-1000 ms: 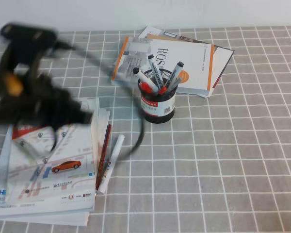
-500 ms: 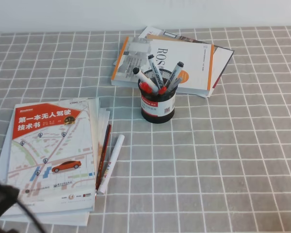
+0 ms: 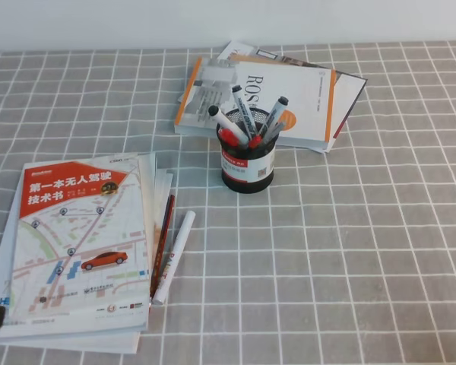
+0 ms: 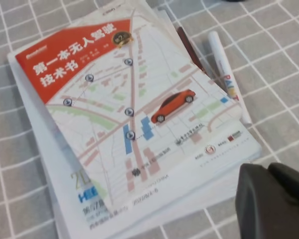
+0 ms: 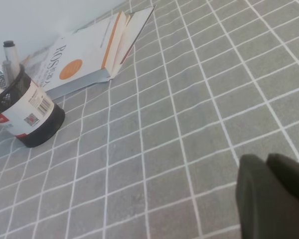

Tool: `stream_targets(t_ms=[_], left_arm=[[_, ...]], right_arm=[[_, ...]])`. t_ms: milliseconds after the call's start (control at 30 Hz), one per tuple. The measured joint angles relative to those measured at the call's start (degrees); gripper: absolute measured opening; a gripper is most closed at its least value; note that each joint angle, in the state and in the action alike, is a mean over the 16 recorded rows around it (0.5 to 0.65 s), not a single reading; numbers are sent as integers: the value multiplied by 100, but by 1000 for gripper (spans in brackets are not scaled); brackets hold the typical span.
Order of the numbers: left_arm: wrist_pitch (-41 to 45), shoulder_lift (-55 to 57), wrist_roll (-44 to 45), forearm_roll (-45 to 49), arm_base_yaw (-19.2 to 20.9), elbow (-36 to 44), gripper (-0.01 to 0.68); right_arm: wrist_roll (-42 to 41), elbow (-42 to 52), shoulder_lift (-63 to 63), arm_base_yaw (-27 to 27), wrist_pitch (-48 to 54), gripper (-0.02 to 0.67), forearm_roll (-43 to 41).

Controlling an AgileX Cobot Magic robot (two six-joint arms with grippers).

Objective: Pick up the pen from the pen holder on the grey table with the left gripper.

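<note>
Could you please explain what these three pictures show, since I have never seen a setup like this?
They show one moment from three cameras on a two-armed robot. One camera looks down on the grey table; the other two ride on the wrists.

The left gripper is the dark shape in its wrist view, shut and holding nothing, above a stack of books. The right gripper looks shut too, over bare cloth.

On the table, a pen holder holds several markers, in front of more books. The pen and a red pencil lie beside the stack.
</note>
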Motion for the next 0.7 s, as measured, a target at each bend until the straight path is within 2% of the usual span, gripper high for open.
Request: stream_targets(t_ms=[200,400,700], left_arm=[[-1263,-742,0,-4,231,1205,-2],[-2322,-1621,0,-298,813,2397,-3],[-2716,-2363,43,-872,1819,3176,-3]], right_arm=[[0,0,0,0,0,-13,0],[0,0,0,0,0,-13,0],[0,0,0,0,0,-13,0]])
